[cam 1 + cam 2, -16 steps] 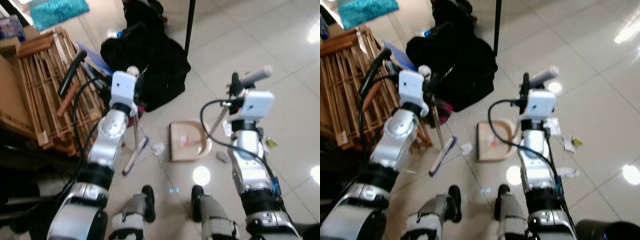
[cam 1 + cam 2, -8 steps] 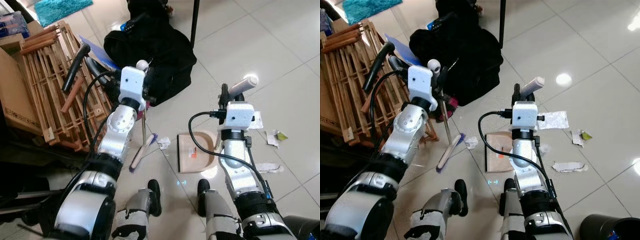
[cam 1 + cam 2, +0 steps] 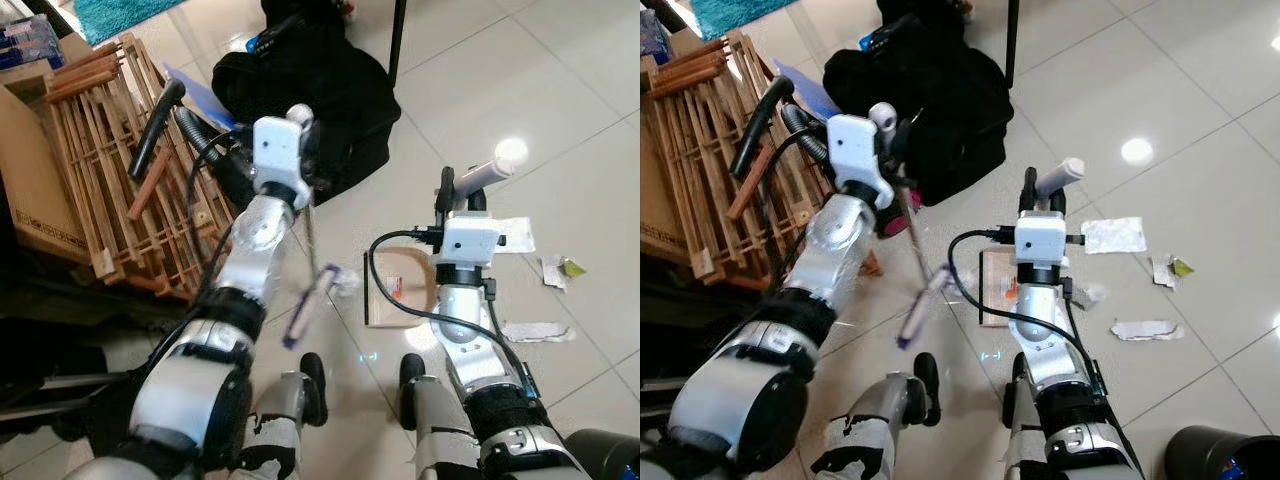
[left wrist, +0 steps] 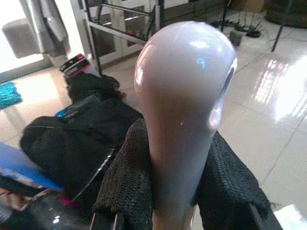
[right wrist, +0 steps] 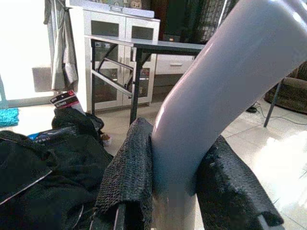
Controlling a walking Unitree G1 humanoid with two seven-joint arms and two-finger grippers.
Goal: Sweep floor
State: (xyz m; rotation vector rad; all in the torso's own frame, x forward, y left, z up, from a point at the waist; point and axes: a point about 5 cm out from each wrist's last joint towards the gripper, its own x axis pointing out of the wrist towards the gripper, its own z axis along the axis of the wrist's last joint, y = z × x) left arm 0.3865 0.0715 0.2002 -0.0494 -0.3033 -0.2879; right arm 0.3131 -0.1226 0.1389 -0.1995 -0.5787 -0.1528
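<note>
1. The robot stands on a glossy tiled floor [image 3: 560, 110], looking down at its two silver arms and its feet.
2. The left end effector [image 4: 177, 191] is clenched around the rounded top of a broom handle [image 4: 184, 96]. The thin shaft runs down to the blurred brush head [image 3: 310, 305], which sits just in front of the left foot.
3. The right end effector [image 5: 182, 191] is clenched around the grey handle [image 5: 225, 91] of a dustpan. The tan dustpan [image 3: 395, 295] rests on the floor in front of the right foot.
4. Paper scraps lie to the robot's right of the pan: a larger white piece [image 3: 1114, 235], a small piece with green [image 3: 1170, 268] and a torn strip [image 3: 1147, 329]. A small crumpled scrap [image 3: 347, 283] lies between the brush and the pan.
5. To do this step well, I judge the brush should stay low against the tile and draw the nearby scrap in short strokes toward the pan's open edge, with the pan held flat and steady.
6. The scraps on the right will likely need the pan or the robot repositioned.
7. A black bag [image 3: 320, 90] lies ahead and a stack of wooden racks [image 3: 110, 170] against a cardboard box [image 3: 30, 180] crowds the left side, limiting the broom's swing. A dark bin [image 3: 1220, 455] stands near the right foot.
</note>
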